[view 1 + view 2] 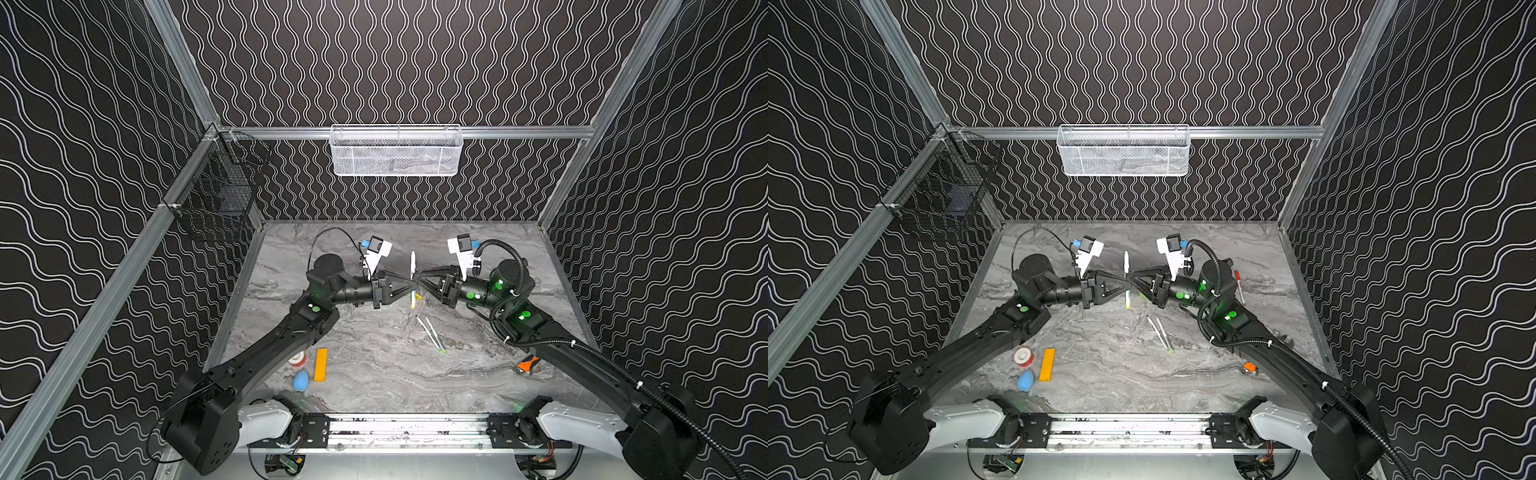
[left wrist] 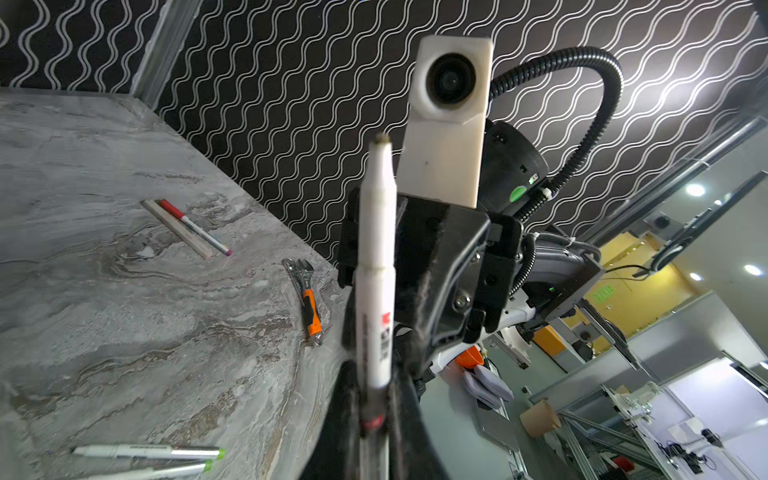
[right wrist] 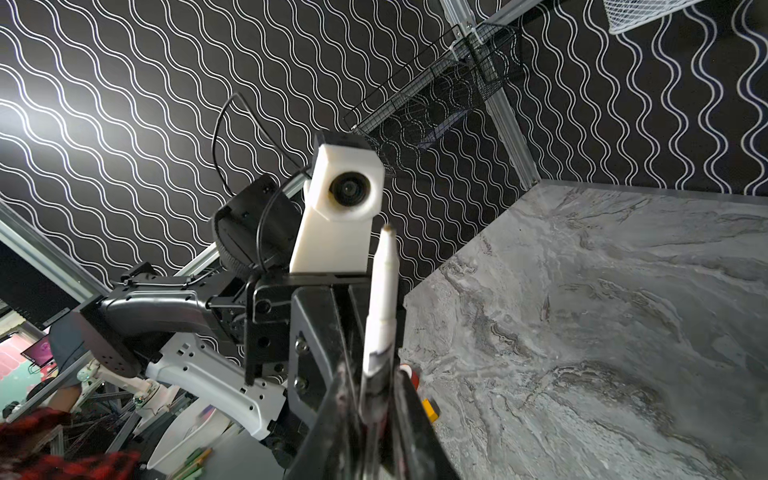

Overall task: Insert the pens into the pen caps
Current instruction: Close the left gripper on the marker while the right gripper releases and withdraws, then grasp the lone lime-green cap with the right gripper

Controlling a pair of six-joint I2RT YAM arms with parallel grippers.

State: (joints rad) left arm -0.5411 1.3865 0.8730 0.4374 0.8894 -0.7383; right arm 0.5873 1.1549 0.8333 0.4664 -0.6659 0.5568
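A white pen (image 1: 412, 264) (image 1: 1126, 262) stands upright above the table's middle, tip up, with a yellow-green lower end. My left gripper (image 1: 411, 285) (image 2: 376, 419) is shut on this pen (image 2: 374, 270). From the opposite side my right gripper (image 1: 418, 279) (image 3: 376, 399) has its fingers close on either side of the same pen (image 3: 384, 291); whether they still press it is unclear. Two pens with green ends (image 1: 432, 334) (image 2: 149, 451) lie side by side on the table. Near the right arm, a red pen cap (image 1: 1236, 275) sits on another pen. I make out small yellow and green pieces, likely loose caps, on the table near the held pen.
A red-and-white tape roll (image 1: 1022, 357), an orange-yellow bar (image 1: 1047, 365) and a blue blob (image 1: 1025, 380) lie at the front left. An orange-handled wrench (image 2: 309, 303) lies at the front right. A white mesh basket (image 1: 395, 151) and a black wire basket (image 1: 216, 187) hang on the walls.
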